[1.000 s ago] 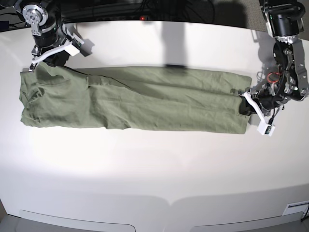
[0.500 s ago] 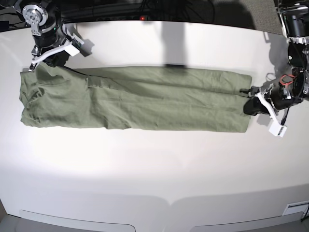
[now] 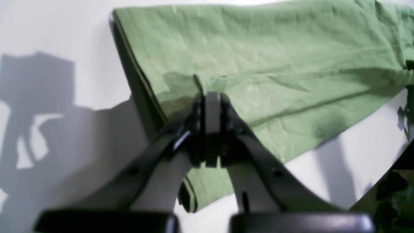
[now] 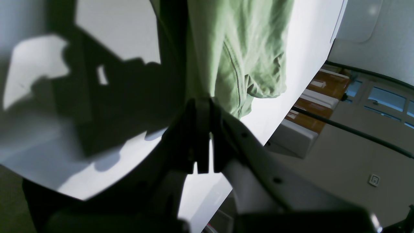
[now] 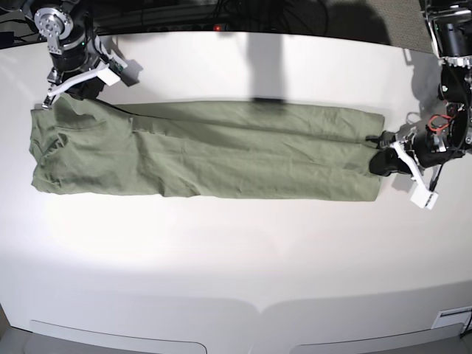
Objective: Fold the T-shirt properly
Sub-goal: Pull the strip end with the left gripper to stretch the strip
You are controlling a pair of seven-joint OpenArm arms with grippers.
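Note:
The sage-green T-shirt [image 5: 206, 155] lies folded into a long wrinkled strip across the white table [image 5: 236, 251]. My left gripper [image 5: 378, 161] is at the strip's right end. In the left wrist view it [image 3: 212, 97] is shut, pinching a small ridge of the cloth [image 3: 275, 58] near the end edge. My right gripper [image 5: 55, 96] is at the strip's far left upper corner. In the right wrist view it [image 4: 202, 102] is shut on the fabric [image 4: 245, 48], which rises from its tips. The neck and label are hidden.
Dark cables and a red light [image 5: 217, 28] run along the table's back edge. The table's curved front edge [image 5: 258, 306] is near the bottom. Bare white surface lies in front of the shirt. The right wrist view shows the table's side edge [image 4: 300, 84] and the room beyond.
My left arm has shifted to the right, its gripper staying at the shirt's right end. The shirt and the right arm have hardly moved.

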